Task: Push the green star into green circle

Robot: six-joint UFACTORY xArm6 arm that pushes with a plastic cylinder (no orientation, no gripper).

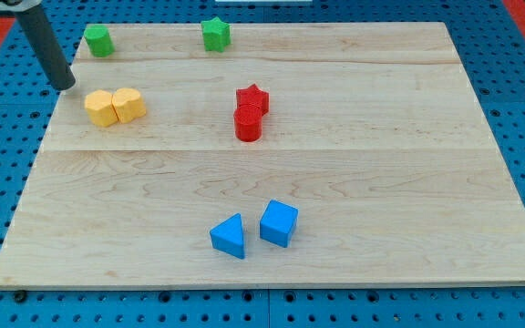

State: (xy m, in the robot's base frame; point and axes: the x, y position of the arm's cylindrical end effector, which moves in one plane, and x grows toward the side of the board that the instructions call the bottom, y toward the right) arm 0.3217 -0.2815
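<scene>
The green star [215,35] sits near the view's top edge of the wooden board, a little left of centre. The green circle [98,41] sits at the view's top left, well apart from the star. My tip [66,86] rests on the board at the view's left, below and left of the green circle and just up-left of the yellow blocks. The rod leans up toward the view's top left corner. The tip touches no block.
Two yellow blocks [115,107] stand side by side right of my tip. A red star [252,97] touches a red cylinder [248,123] at mid-board. A blue triangle [229,236] and blue cube [279,222] lie near the view's bottom.
</scene>
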